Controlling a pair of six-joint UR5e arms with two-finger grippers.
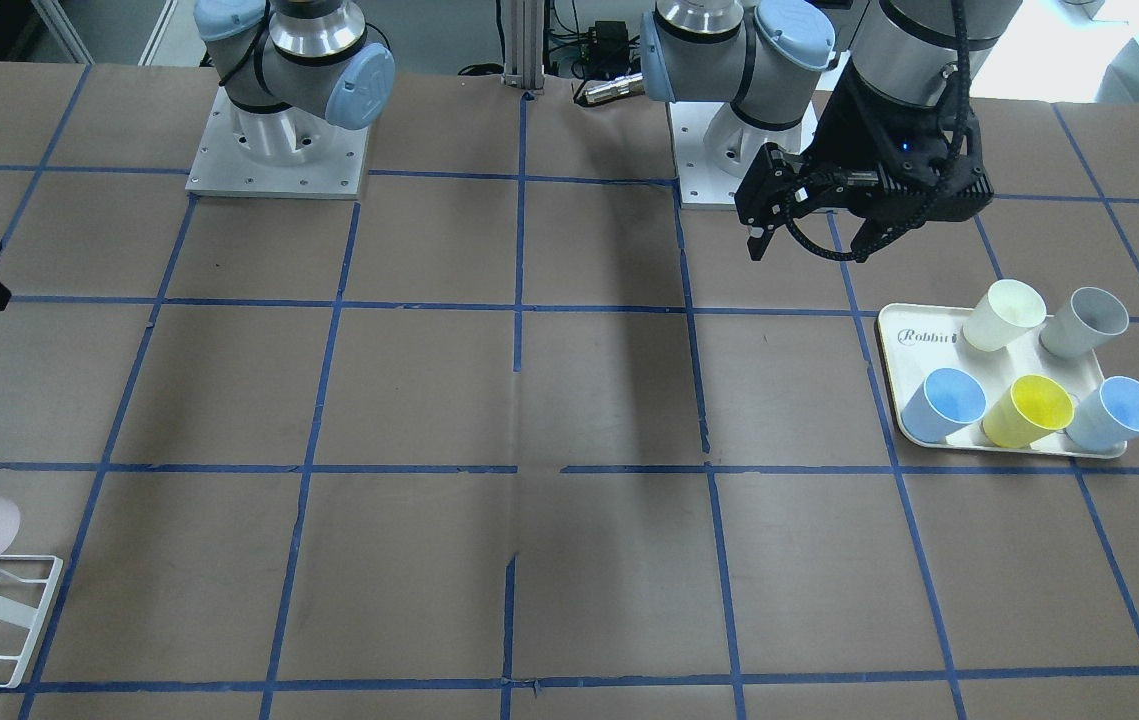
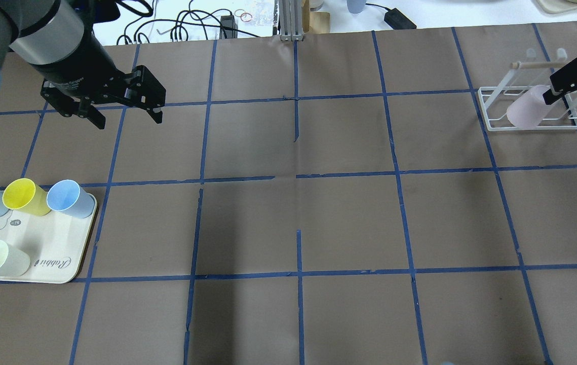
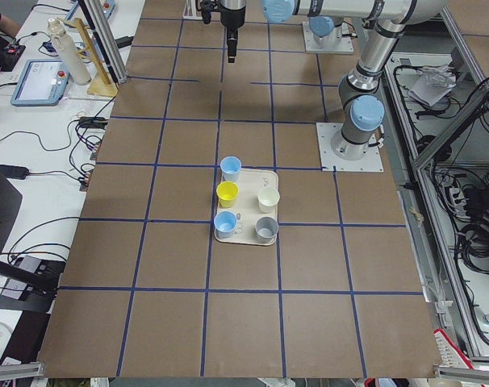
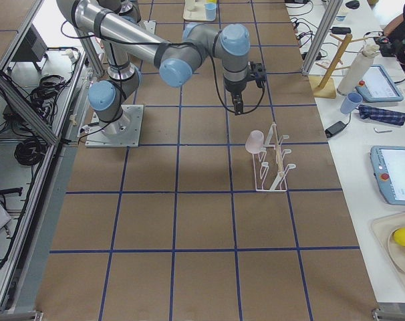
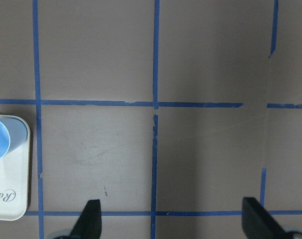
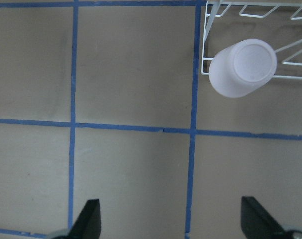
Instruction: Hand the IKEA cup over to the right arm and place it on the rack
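Overhead exterior shows one IKEA cup (image 2: 526, 112) upside-down on the single rack (image 2: 531, 128). One tray (image 2: 55, 228) holds five cups: two light-blue cups (image 1: 944, 405), one yellow cup (image 1: 1029, 410), one cream cup (image 1: 1004, 315), one grey cup (image 1: 1084, 322). The left gripper (image 5: 173, 221) and right gripper (image 6: 173, 221) both gape, empty.

Gleams silver along the tubes of left arm (image 1: 914, 45) and right arm (image 4: 132, 41), wears round light-blue joint caps (image 1: 361, 85), stands on square pale base plates (image 1: 274, 172) dotted with screws, trails a black ribbed cable chain (image 1: 959, 110) at the left wrist, ends in matt black left gripper (image 2: 129, 120) and right gripper (image 6: 170, 209)
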